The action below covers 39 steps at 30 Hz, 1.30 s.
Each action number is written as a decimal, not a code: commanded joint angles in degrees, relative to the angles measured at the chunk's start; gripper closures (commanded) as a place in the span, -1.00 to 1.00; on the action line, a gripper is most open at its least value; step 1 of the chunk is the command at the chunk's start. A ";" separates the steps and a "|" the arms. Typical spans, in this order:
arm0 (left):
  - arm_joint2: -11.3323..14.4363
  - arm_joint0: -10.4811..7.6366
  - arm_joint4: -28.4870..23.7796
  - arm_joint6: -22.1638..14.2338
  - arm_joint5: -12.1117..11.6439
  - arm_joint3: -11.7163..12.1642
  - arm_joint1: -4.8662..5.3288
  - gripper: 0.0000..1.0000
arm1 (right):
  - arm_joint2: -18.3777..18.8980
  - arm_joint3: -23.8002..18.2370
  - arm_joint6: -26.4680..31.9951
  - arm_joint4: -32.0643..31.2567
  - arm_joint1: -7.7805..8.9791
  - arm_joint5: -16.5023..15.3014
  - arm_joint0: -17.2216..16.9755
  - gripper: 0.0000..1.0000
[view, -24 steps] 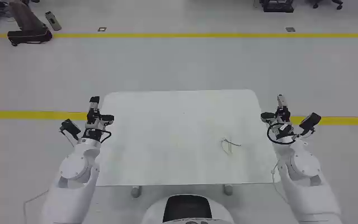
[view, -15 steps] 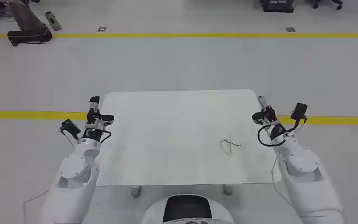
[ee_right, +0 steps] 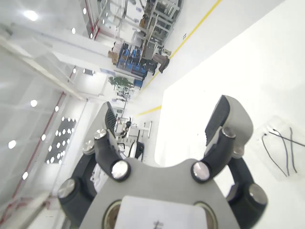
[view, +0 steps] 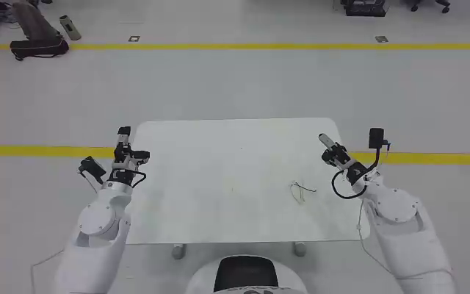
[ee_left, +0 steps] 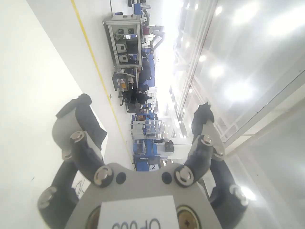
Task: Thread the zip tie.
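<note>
The zip ties (view: 299, 191) are seen inside a clear bag (ee_right: 274, 160) on the table's (view: 220, 162) near-right part. The left gripper (ee_left: 143, 103) and the right gripper (ee_right: 165, 102) are held spread and empty at opposite table edges.

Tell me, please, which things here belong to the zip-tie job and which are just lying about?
For the job: zip ties on the table; left end effector and right end effector, both open and empty.
Lying about: black bag and grey cylinder on the floor beyond the table.
</note>
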 commanded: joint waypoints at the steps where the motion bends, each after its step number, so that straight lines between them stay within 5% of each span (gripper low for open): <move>1: 0.00 0.00 0.00 0.00 0.00 0.00 0.00 -1.00 | -1.07 0.99 6.85 -7.93 0.31 0.62 1.47 -1.00; 5: 0.00 0.00 0.00 0.00 0.00 0.00 0.00 -1.00 | -3.67 2.58 13.12 -12.83 0.69 0.88 3.12 -1.00; 18: 0.00 0.00 0.00 0.00 0.00 0.00 0.00 -1.00 | -3.98 2.66 12.93 -16.05 0.85 0.48 3.75 -1.00; 29: 0.00 0.00 0.00 0.00 0.00 0.00 0.00 -1.00 | -12.20 7.79 26.83 -33.30 1.38 3.96 14.63 -1.00; 39: 0.00 0.00 0.00 0.00 0.00 0.00 0.00 -1.00 | -14.65 9.20 30.51 -34.99 1.30 4.07 16.57 -1.00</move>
